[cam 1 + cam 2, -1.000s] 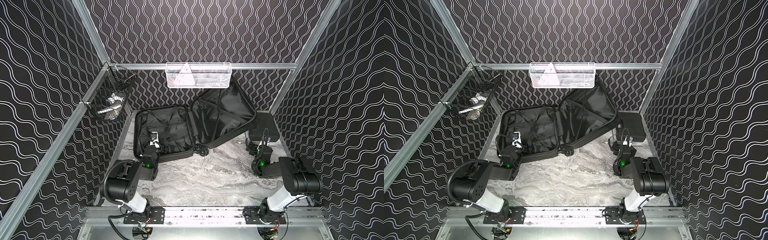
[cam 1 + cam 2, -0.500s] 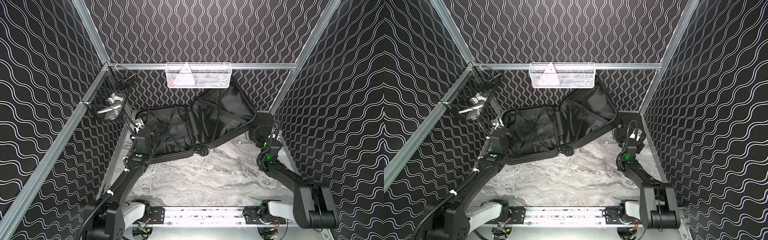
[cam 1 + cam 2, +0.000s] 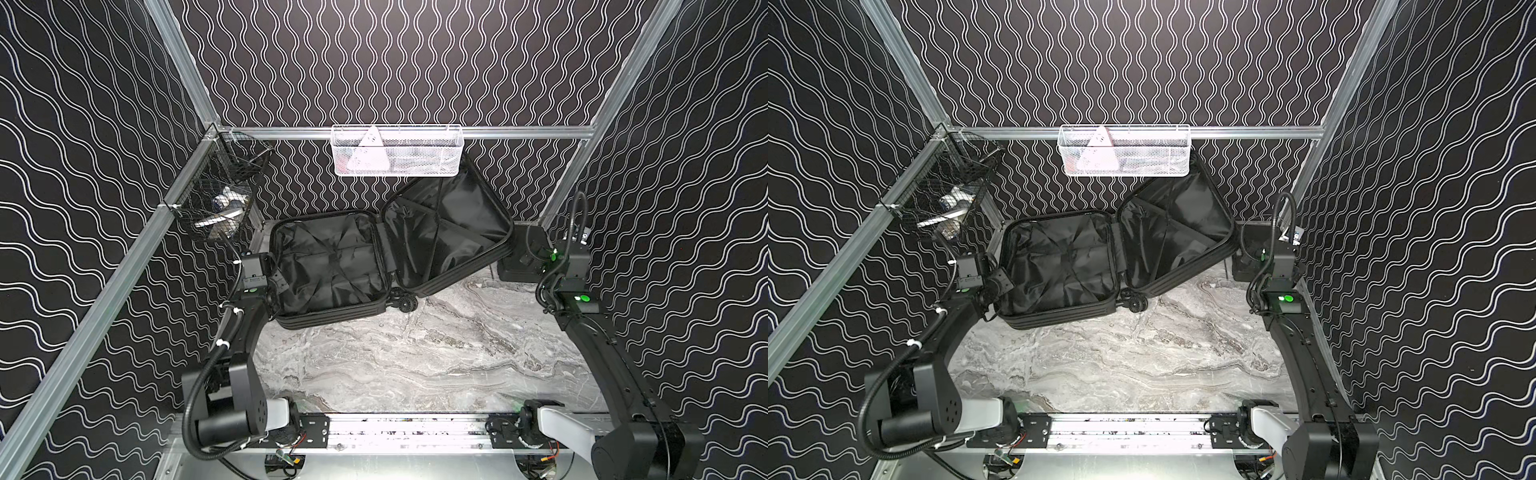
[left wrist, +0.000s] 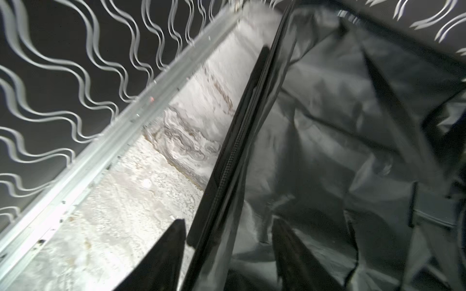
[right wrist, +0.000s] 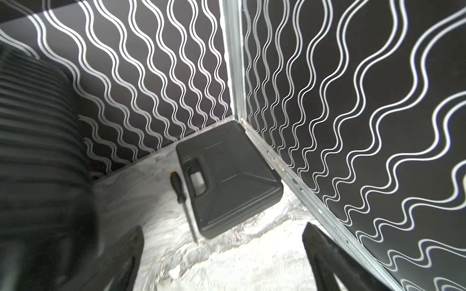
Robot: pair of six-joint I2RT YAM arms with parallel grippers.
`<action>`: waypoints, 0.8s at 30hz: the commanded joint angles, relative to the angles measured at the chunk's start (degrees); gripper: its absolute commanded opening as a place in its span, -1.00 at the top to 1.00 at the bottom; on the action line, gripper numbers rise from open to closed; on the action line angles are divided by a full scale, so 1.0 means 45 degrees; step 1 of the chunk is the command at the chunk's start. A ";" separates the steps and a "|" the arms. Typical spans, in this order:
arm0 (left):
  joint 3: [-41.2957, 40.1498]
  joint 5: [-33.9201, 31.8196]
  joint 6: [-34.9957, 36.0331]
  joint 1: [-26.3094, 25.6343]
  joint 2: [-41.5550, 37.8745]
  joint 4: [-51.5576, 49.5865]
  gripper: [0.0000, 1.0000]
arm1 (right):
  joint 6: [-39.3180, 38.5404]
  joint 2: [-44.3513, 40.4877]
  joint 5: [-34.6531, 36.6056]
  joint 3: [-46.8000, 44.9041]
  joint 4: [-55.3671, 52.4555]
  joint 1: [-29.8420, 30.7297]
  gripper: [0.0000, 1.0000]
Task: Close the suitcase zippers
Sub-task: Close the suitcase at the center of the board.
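Left gripper (image 4: pixel 228 220), jaws apart, is straddling the large black ribbed hard-shell suitcase's (image 3: pixel 332 321) thin black zipper track (image 4: pixel 228 166), presumably to grip it; right gripper (image 5: pixel 222 225) is hovering empty, jaws wide.

The suitcase (image 3: pixel 1059 270) lies open on the marble table (image 3: pixel 1121 365). One half is flat and the other is tilted up toward the back wall, its top edge hidden behind a white mesh basket (image 3: pixel 1125 151). Its wheels (image 3: pixel 1133 302) sit at the near end of the hinge. The left gripper (image 3: pixel 998 284) is at the flat half's outer rim. The right gripper (image 3: pixel 1288 243) is in the far corner by a small black case (image 3: pixel 1244 266), apart from the suitcase. A black wire basket (image 3: pixel 946 195) hangs on the side rail.
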 commanded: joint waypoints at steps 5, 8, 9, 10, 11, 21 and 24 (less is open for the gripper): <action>0.0239 -0.1041 -0.0386 0.0128 0.0739 -0.0313 -0.07 | -0.0541 0.0123 -0.1550 0.1532 -0.2547 0.0007 -0.99; 0.0469 -0.1100 -0.0254 0.0149 0.1289 -0.0456 0.23 | -0.0676 0.0313 -0.2070 0.2367 -0.3005 0.0007 -0.99; 0.0555 -0.1024 -0.0220 0.0159 0.1485 -0.0418 0.33 | -0.0748 0.0408 -0.2342 0.2700 -0.3174 0.0007 -0.99; 0.0622 -0.0918 -0.0196 0.0149 0.1642 -0.0434 0.42 | -0.0822 0.0522 -0.2564 0.3016 -0.3341 0.0007 -0.99; 0.0728 -0.0884 -0.0167 0.0150 0.1796 -0.0474 0.56 | -0.0864 0.0695 -0.2876 0.3424 -0.3572 0.0007 -0.99; 0.1226 -0.0745 0.0387 0.0117 0.1253 -0.1141 1.00 | -0.1437 0.2955 -0.6171 0.6833 -0.4834 0.0007 -1.00; 0.1434 -0.0747 0.0628 0.0075 0.0980 -0.1432 1.00 | -0.1846 0.4272 -0.6437 0.8107 -0.5256 0.0017 -0.86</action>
